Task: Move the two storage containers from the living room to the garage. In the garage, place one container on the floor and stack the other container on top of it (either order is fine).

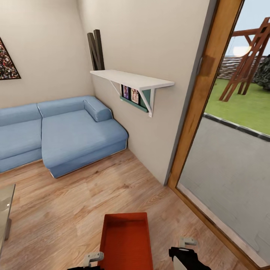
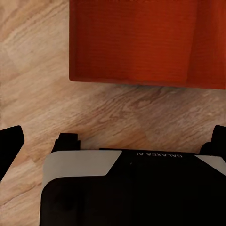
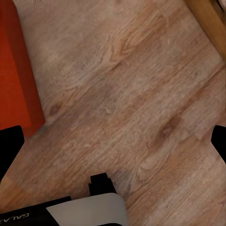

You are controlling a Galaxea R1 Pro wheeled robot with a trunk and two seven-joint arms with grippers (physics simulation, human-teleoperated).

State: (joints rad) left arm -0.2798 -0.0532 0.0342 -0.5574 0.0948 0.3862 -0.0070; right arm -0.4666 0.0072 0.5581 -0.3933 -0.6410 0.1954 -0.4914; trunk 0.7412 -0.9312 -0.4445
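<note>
A living room with a light wood floor (image 1: 75, 210), a blue sofa (image 1: 60, 135) and a glass door (image 1: 232, 150) is seen. One orange-red container (image 1: 126, 240) lies on the floor between both tools. The left tool (image 2: 113, 141) and right tool (image 3: 113, 141) are spread wide and empty. Picking up seems in hand; next, both tools should probably be lowered to the container's walls.

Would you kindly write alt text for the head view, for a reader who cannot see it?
An orange-red storage container sits on light wood flooring at the bottom centre of the view. Beyond it, a blue sectional sofa sits in the corner, and a white wall shelf hangs beside a wood-framed glass door.
</note>
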